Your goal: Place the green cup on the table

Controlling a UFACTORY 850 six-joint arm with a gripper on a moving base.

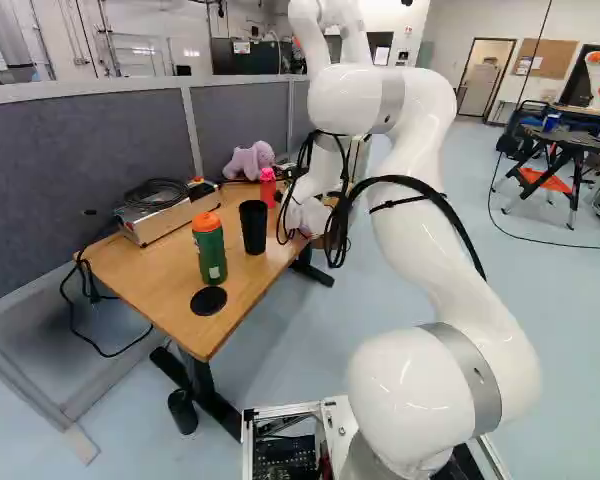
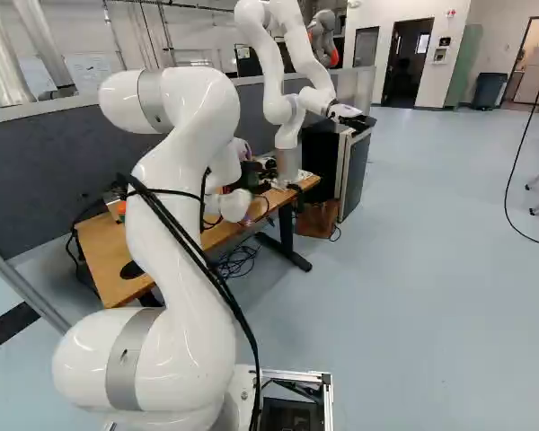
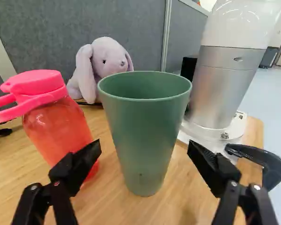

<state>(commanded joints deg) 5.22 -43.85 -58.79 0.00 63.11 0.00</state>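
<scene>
One green, tapered, plastic-looking cup (image 3: 143, 131), upright on the light-brown wooden table (image 3: 110, 204); beside it stands one translucent red bottle with a pink lid (image 3: 61, 122). One black two-fingered gripper (image 3: 144, 147), jaws wide apart astride the cup, holds nothing. Step, as judged: placing looks complete, and the next move calls for straight withdrawal from the cup without brushing its sides.

Premises are a robotics lab. Another robot (image 2: 287, 162) is mounted at the far end of the wooden tabletop (image 1: 165, 290); a metal box (image 1: 160, 225) with coiled black cable (image 1: 163, 184) sits on it. Behind the tabletop stand grey partitions (image 1: 70, 170), with pipes (image 2: 41, 40) beyond.
</scene>
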